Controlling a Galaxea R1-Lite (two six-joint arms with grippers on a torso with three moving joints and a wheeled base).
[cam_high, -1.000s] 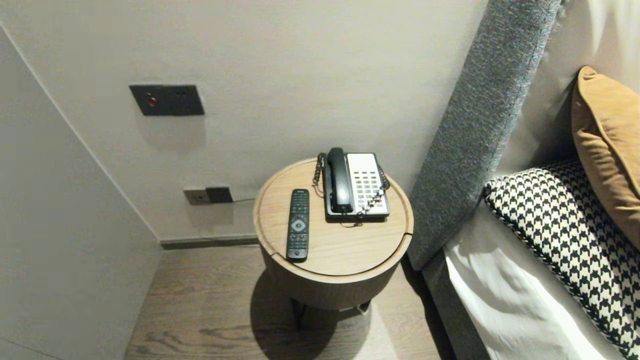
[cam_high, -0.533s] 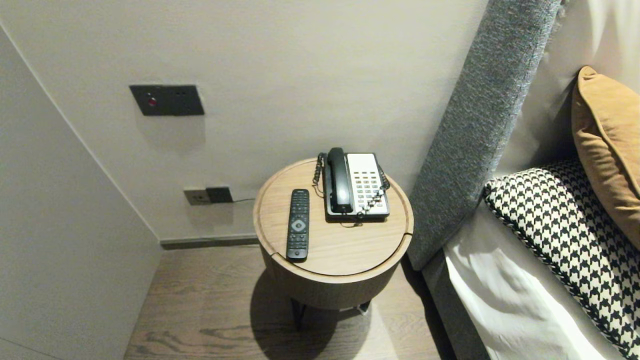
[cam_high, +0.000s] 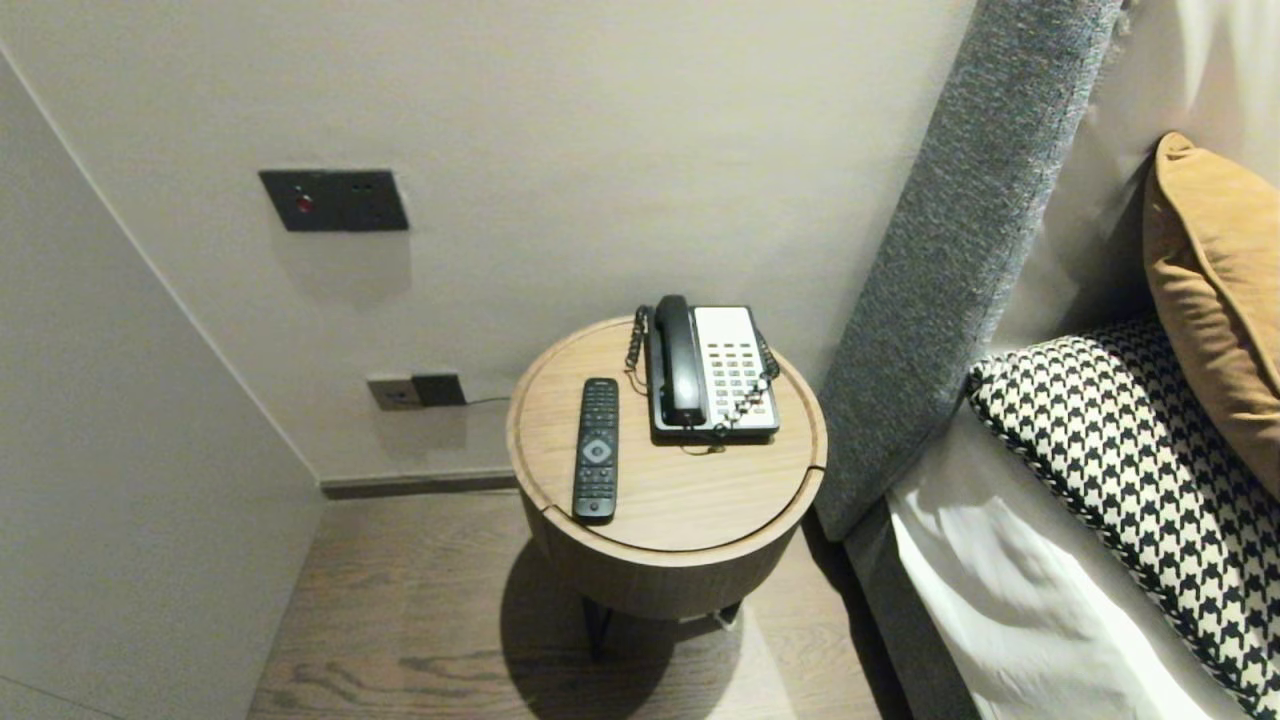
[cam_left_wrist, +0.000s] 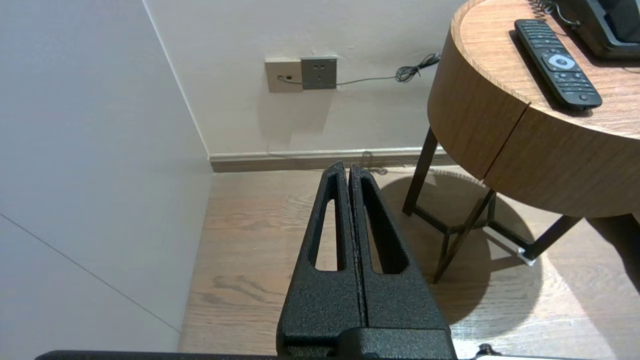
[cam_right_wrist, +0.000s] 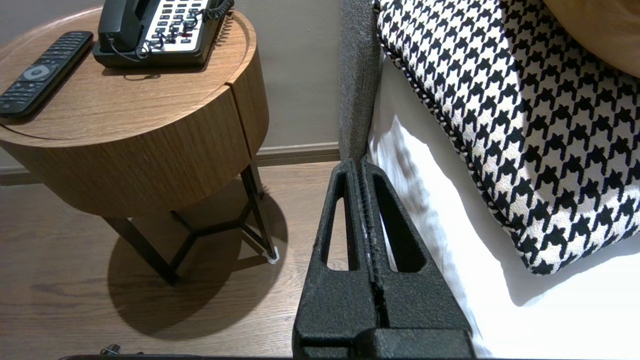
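remote (cam_high: 596, 449) beside phone (cam_high: 715, 375) on round table (cam_high: 690, 505), bed (cam_high: 1010, 600) and houndstooth pillow (cam_high: 1130, 470) alongside

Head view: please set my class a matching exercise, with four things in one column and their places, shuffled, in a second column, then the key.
Things
1. long black plastic remote control
2. black-and-white corded desk telephone
3. black-and-white houndstooth fabric cushion
4. dark rectangular wall switch panel

Places
A. on the white-sheeted bed
B. on the wall, higher than the round wooden side table
C. on the table, side nearer the bed
D. on the table, side away from the bed

Pairs: 1-D, 2-C, 3-A, 4-B
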